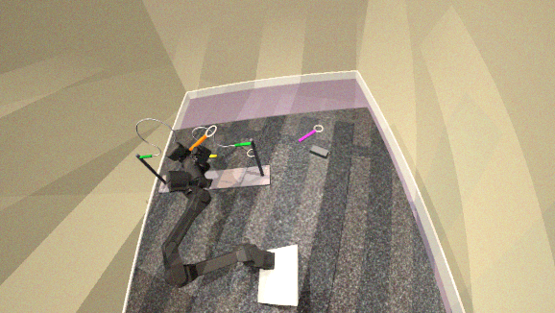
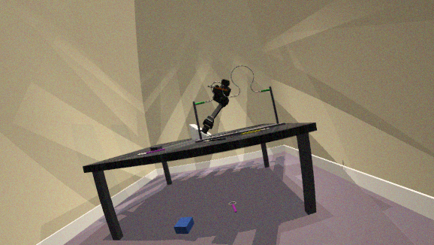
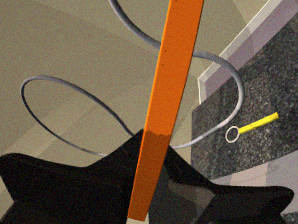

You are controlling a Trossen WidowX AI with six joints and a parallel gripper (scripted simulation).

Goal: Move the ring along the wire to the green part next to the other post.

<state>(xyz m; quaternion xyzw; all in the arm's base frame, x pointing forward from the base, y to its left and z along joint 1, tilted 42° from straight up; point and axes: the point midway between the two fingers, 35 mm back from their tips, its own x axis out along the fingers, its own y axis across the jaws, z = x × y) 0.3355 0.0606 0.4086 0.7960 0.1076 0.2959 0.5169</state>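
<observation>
My gripper [image 1: 191, 150] [image 3: 147, 135] is shut on the orange handle [image 1: 198, 142] [image 2: 222, 89] [image 3: 175, 65]. The white ring [image 1: 210, 131] at its far end is up by the wire's middle bends; it is outside the wrist view. I cannot tell whether it touches the wire. The thin grey wire [image 1: 149, 119] [image 2: 242, 66] [image 3: 240, 90] loops on both sides of the handle in the wrist view. One green part [image 1: 243, 144] [image 2: 200, 103] adjoins a post [image 1: 257, 159] [image 2: 197, 120]; the other green part [image 1: 145, 156] [image 2: 265, 90] adjoins the other post [image 1: 153, 171] [image 2: 273, 105].
The posts stand on a pale base strip [image 1: 240, 178]. A yellow-handled ring [image 2: 255, 131] [image 3: 257, 123] lies on the table behind it. A magenta-handled ring [image 1: 307, 135] [image 2: 155, 151] and a grey block [image 1: 319, 152] lie to the right in the top view. A blue box [image 2: 184, 225] is on the floor.
</observation>
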